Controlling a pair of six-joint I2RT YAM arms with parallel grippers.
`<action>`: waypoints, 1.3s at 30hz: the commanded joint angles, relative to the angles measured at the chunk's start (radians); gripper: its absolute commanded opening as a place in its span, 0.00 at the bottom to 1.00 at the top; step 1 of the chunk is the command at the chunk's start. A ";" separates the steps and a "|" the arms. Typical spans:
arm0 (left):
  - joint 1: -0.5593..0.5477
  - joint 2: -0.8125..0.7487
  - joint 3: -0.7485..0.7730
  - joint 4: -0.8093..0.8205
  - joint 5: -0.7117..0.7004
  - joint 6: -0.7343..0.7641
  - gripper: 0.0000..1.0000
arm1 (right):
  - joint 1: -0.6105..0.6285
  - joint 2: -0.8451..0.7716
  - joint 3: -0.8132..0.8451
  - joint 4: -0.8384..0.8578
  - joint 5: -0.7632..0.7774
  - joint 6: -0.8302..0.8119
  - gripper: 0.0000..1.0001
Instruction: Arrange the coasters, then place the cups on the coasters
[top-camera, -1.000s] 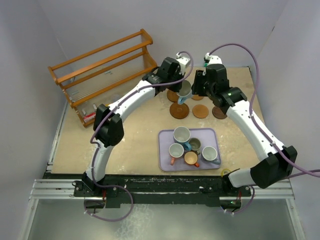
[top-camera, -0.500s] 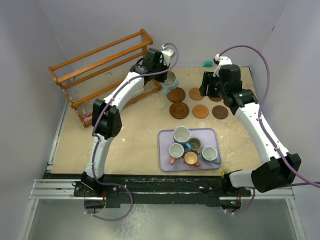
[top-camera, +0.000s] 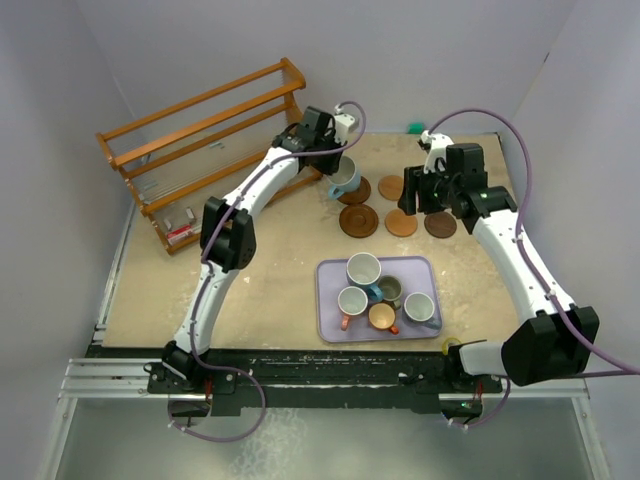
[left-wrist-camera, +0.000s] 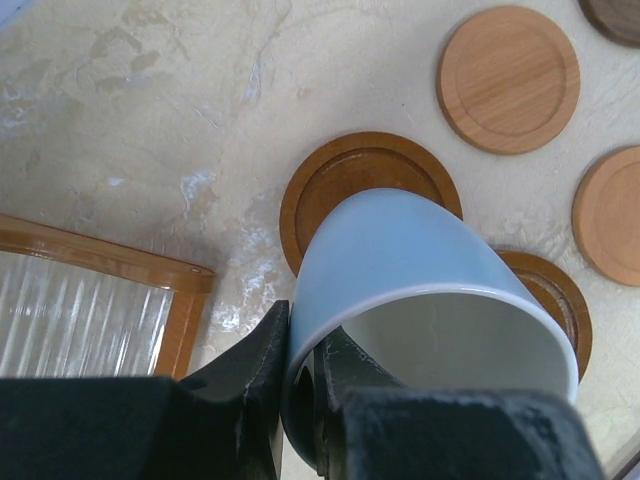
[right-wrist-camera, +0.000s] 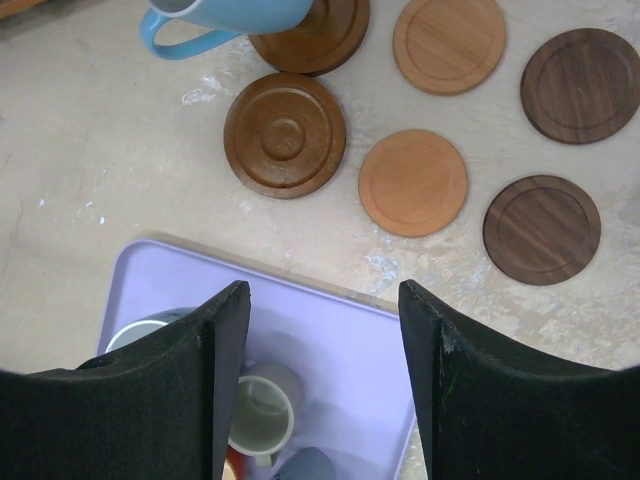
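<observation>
As I watched the overhead view, with twelve o'clock at the far wall, the lavender tray lay nearest the arm bases, toward six o'clock on the table. Five cups stood in it. An orange cup sat at its near edge, with a small white cup with an orange handle at its nine o'clock side. On its three o'clock side was a white-and-blue cup, and a grey-olive cup stood in the middle. A larger white-and-blue cup was at its far left.

Beyond the tray, toward one o'clock, six coasters lay flat in two loose rows, two of them touching. In the right wrist view, the near row held a ridged brown coaster, an orange-brown coaster and a dark coaster. The right gripper hung above this area, its jaws spread wide with nothing between them.

Farther on, at about twelve o'clock, the left gripper was clamped on the wall of a blue cup, one finger inside and one outside. That cup was tilted over the rimmed brown coaster at the far left of the group, with its handle pointing toward seven o'clock. I could not tell whether it touched the coaster.

Farthest, at ten o'clock, stood the wooden rack.
</observation>
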 joint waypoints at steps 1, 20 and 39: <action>-0.002 -0.008 0.083 0.066 0.029 0.010 0.03 | -0.010 -0.037 0.013 -0.006 -0.067 -0.044 0.64; -0.002 0.063 0.149 0.041 0.027 0.006 0.05 | -0.034 0.001 0.029 -0.039 -0.088 -0.047 0.63; -0.008 0.103 0.172 0.030 0.032 0.009 0.22 | -0.041 0.022 0.042 -0.055 -0.099 -0.044 0.63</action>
